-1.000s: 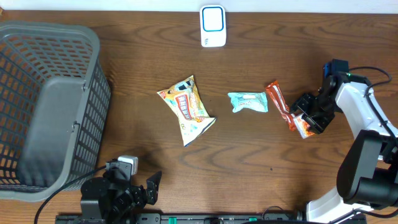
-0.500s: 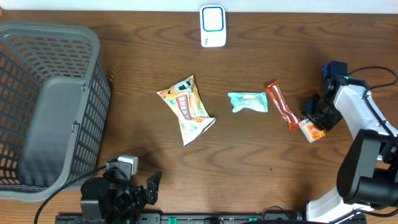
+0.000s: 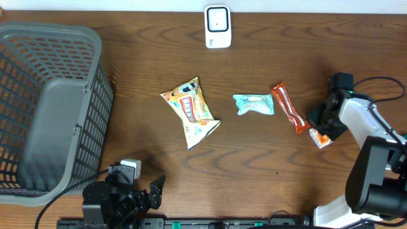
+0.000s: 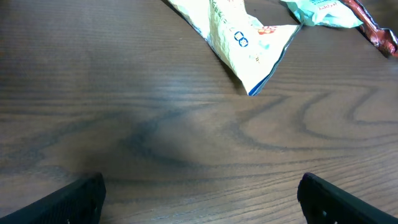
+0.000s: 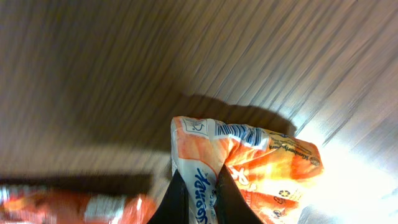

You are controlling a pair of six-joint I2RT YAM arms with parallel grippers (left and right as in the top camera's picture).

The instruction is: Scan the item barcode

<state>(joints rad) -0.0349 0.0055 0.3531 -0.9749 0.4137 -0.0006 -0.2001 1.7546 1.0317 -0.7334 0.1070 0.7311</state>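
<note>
Right pincer (image 5: 199, 194) clamped on end of orange snack wrapper (image 5: 249, 162), thin foil pinched between fingers. Rest of wrapper trails away from pincer, lying on table (image 3: 127, 146). End grip probably meant to leave printed faces free for scanner (image 3: 217, 27), which sits well apart from pincer at far edge. Left pincer (image 4: 200, 196) spread wide, holding nothing, with yellow bag (image 4: 242, 37) ahead of it.

A dark brown tabletop (image 3: 267, 172) with wavy wood grain fills the view. A pale strip (image 3: 318, 5) runs beyond its far edge. Bright glare (image 5: 367, 143) washes over the wood.
</note>
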